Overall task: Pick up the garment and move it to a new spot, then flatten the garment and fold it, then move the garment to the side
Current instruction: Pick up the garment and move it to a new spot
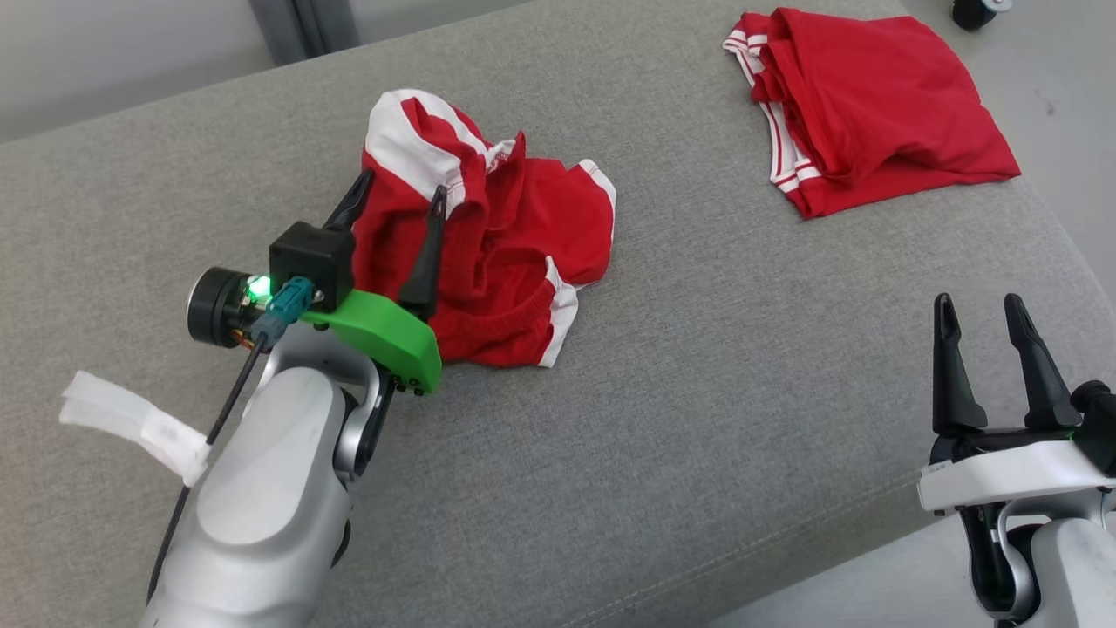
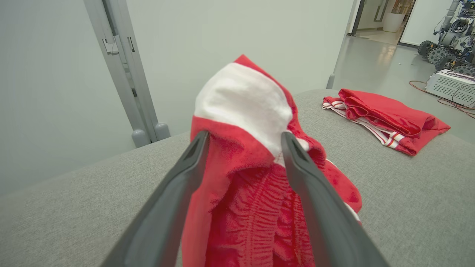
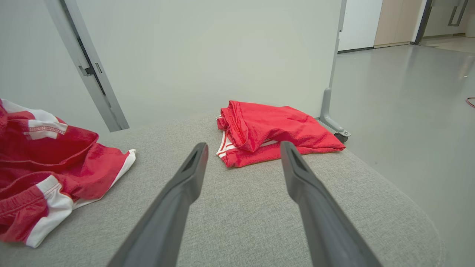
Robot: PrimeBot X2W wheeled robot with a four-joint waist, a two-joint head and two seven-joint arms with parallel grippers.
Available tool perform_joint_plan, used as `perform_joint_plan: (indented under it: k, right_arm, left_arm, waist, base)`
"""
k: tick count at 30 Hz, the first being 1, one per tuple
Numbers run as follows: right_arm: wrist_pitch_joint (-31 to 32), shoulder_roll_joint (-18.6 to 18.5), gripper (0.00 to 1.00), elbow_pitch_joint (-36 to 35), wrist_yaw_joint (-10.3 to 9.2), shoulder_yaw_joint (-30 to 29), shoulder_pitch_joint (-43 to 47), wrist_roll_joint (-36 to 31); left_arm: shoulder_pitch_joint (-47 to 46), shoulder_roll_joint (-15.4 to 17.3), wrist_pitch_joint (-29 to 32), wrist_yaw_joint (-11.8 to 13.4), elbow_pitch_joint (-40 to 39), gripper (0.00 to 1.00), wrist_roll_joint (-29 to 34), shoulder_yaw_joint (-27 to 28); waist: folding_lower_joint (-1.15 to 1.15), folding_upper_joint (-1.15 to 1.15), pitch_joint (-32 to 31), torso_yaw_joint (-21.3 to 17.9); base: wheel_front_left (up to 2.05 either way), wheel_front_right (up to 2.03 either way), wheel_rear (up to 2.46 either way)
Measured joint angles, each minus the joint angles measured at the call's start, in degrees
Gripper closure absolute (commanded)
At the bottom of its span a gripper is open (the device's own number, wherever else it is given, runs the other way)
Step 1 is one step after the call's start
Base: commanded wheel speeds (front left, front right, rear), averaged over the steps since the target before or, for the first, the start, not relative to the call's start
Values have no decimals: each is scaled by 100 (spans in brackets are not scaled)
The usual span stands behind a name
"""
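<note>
The garment (image 1: 497, 262), red shorts with white trim, lies crumpled on the grey cushioned surface (image 1: 697, 392), left of the middle. My left gripper (image 1: 401, 187) is open at the garment's left part, with a raised hump of cloth (image 2: 245, 100) standing between its spread fingers. At the lower right, my right gripper (image 1: 977, 303) stands open with nothing in it, well away from the garment. In the right wrist view that gripper (image 3: 243, 145) points across bare fabric, and the garment (image 3: 48, 155) lies to its left.
A second red garment (image 1: 872, 105), folded, lies at the far right corner of the surface. The surface's rounded edge runs past the right gripper, with grey floor beyond. A grey partition wall (image 2: 222, 37) stands behind. A wheeled machine (image 2: 451, 33) stands on the floor far off.
</note>
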Motion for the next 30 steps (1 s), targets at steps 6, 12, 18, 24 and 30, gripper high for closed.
perform_joint_plan:
  k: [6,12,18,24,30]
  right_arm:
    - [0,-12,0,11,0,21,105,-48]
    - [0,-26,0,-26,0,40,223,-98]
    - [-1,-2,0,-120,0,90,342,-156]
    - [-2,0,0,-149,0,112,454,-204]
    - [-4,-15,0,-169,0,134,528,-240]
  left_arm:
    - [292,67,-416,165,-204,0,-52,154]
    - [697,230,-568,397,-735,0,-41,426]
    - [1354,394,-598,626,-1525,0,69,801]
    - [2147,455,-599,748,-2220,0,207,1237]
    - [2833,448,-601,772,-2658,0,353,1583]
  waist:
    - [0,0,-217,147]
    - [0,0,-420,388]
    - [0,0,-616,691]
    - [0,0,-796,987]
    - [0,0,-961,1264]
  base:
    - [0,0,0]
    - [0,0,0]
    - [0,0,0]
    - [0,0,0]
    - [0,0,0]
